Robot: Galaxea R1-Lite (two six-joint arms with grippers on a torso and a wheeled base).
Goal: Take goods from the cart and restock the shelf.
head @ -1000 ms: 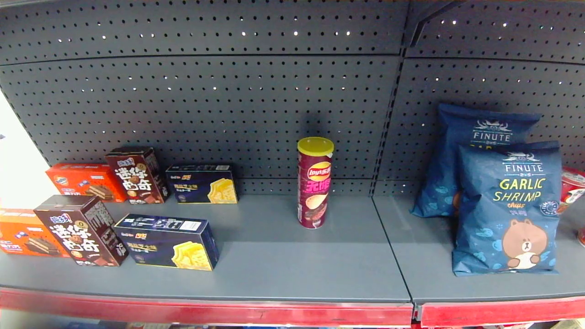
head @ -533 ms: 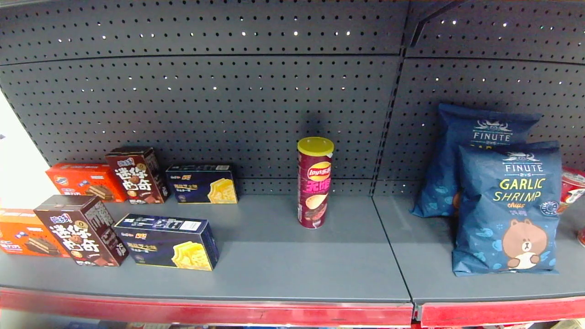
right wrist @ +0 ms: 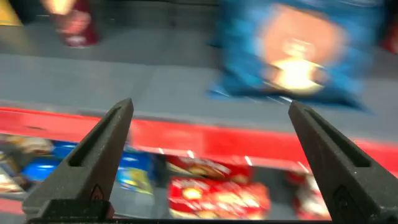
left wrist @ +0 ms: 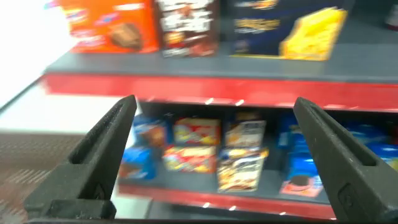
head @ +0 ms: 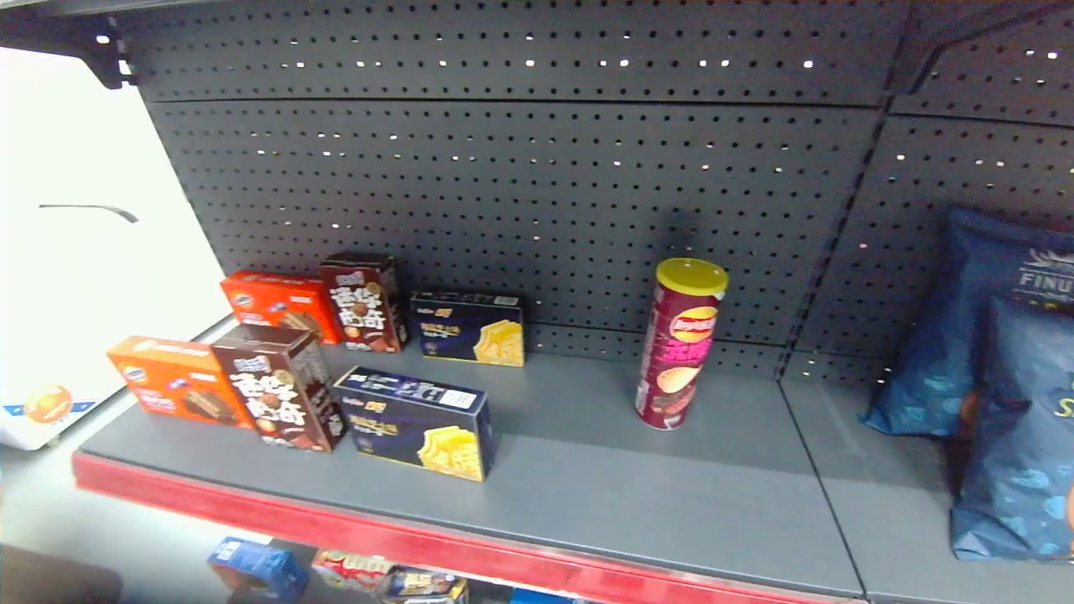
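The grey shelf [head: 604, 486] with a red front lip carries a maroon chip can with a yellow lid [head: 680, 342], standing upright near the back. On its left are orange boxes [head: 180, 388], brown boxes [head: 281, 397] and dark blue boxes [head: 417, 419] in two rows. Blue snack bags [head: 990, 369] lean at the right. My left gripper [left wrist: 214, 158] is open and empty in front of the shelf's red lip [left wrist: 217, 84], below the boxes. My right gripper [right wrist: 211, 158] is open and empty, facing the red lip [right wrist: 205, 140] below a blue bag [right wrist: 292, 53].
A dark perforated back panel [head: 520, 184] rises behind the goods. A lower shelf holds several packaged goods [left wrist: 199, 146]. A white panel [head: 75, 252] stands left of the shelf. Bare shelf surface lies between the boxes and the can, and in front of the can.
The whole head view has swung left: the goods sit further right in the picture and the white panel shows. The goods themselves have not moved on the shelf.
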